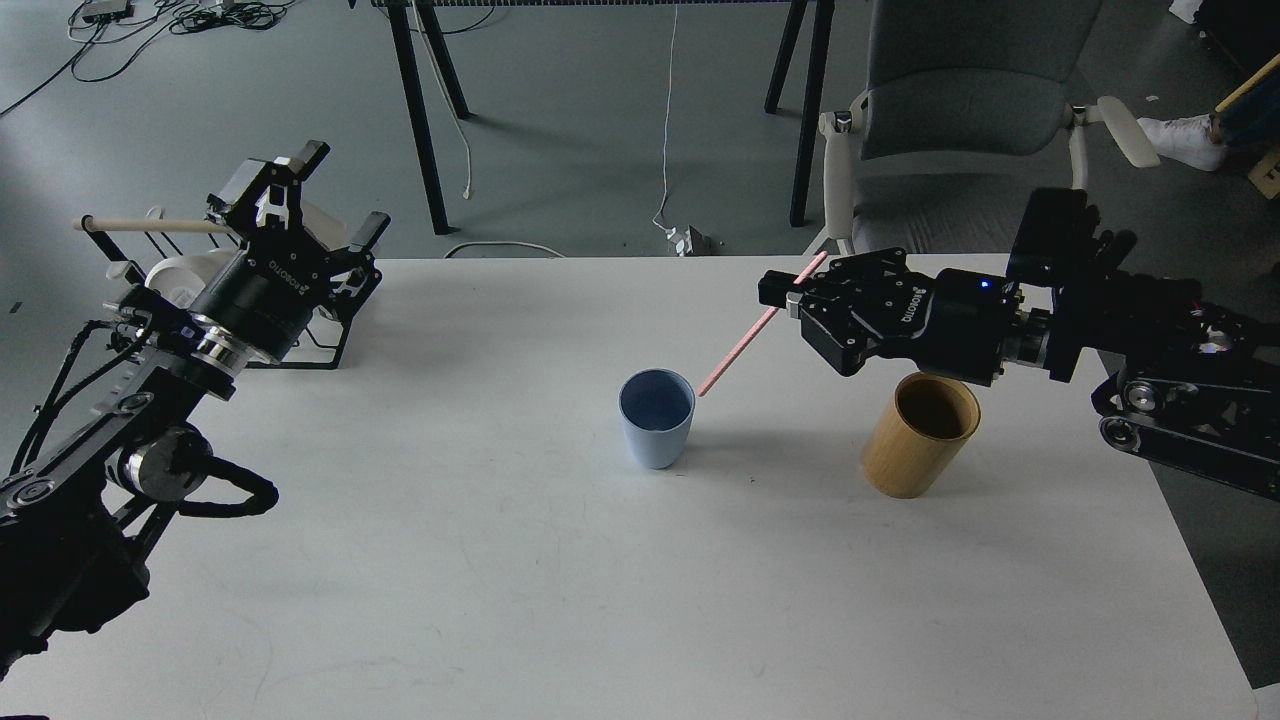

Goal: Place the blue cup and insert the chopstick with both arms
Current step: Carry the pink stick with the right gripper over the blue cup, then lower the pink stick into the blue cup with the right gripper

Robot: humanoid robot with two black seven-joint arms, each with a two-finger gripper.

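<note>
The pale blue cup (656, 417) stands upright near the middle of the white table (560, 560). My right gripper (785, 295) is shut on the pink chopstick (738, 349) and holds it aslant. The stick's lower tip hangs just right of the cup's rim, outside it. My left gripper (318, 200) is open and empty at the far left, over the black wire rack (330, 335), well away from the cup.
A tan bamboo cylinder holder (920, 433) stands right of the cup, under my right wrist. White mugs (175, 275) sit in the rack below its wooden rod (150, 225) at the far left. A grey chair (960, 100) and table legs stand behind the table.
</note>
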